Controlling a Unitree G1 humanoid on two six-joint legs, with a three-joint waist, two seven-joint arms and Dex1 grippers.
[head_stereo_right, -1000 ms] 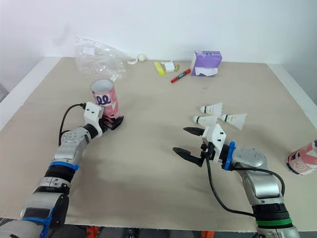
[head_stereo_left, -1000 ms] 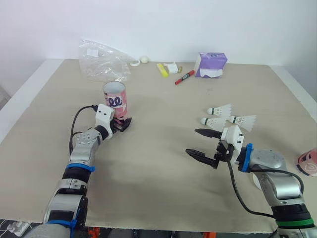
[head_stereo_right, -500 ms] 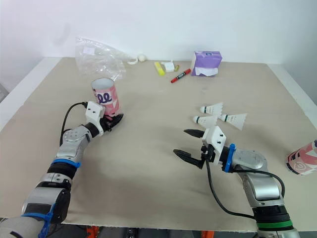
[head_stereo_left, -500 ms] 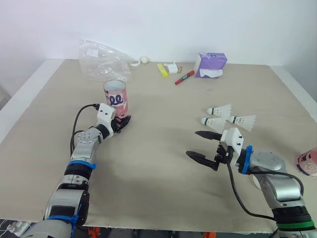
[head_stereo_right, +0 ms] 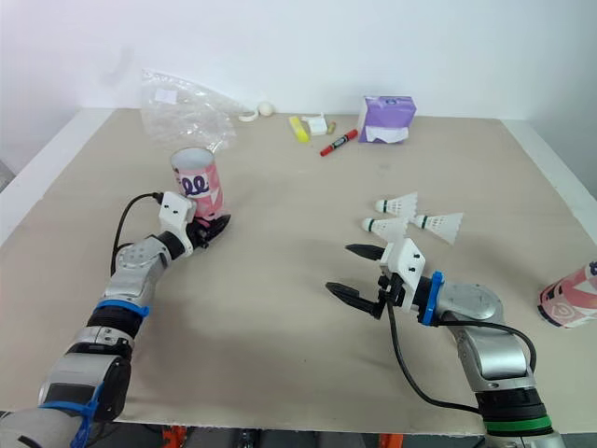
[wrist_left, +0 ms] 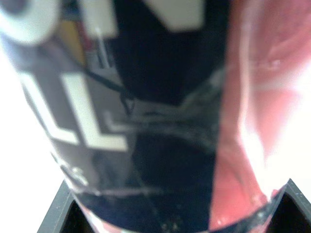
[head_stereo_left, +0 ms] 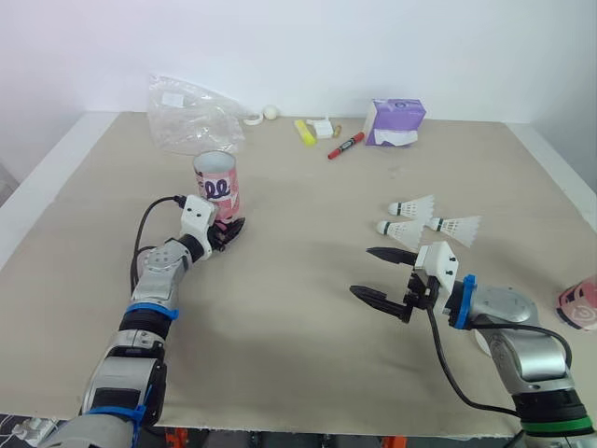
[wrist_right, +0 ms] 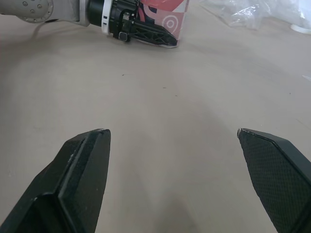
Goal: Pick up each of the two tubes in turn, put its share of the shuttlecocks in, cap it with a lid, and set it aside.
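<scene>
Head views
Table (head_stereo_left: 280,317): beige top, white border.
Pink tube (head_stereo_left: 216,182): upright on the robot's left half of the table, mouth open, no lid on it.
Left gripper (head_stereo_left: 229,230): low at the base of the pink tube, fingers clamped on either side of it.
Right gripper (head_stereo_left: 362,271): just above bare table on the robot's right, fingers spread wide, holding nothing.
Shuttlecocks (head_stereo_left: 413,206): three, lying on their sides in a loose cluster just beyond the right gripper, apart from it.
Second tube (head_stereo_left: 578,306): pink, on its side at the far right edge of the table, well apart from both grippers.
Far edge: crumpled plastic bag (head_stereo_left: 191,117) behind the pink tube; red marker (head_stereo_left: 346,147) and purple tissue pack (head_stereo_left: 396,121) near the middle.

Left wrist view
Pink tube: pressed between the two fingers (wrist_left: 60,208), pink and dark printing close up.

Right wrist view
Right gripper: both fingers (wrist_right: 77,170) far apart over bare table.
Left gripper: seen across the table, against the foot of the pink tube.
Plastic bag: beyond the pink tube.
</scene>
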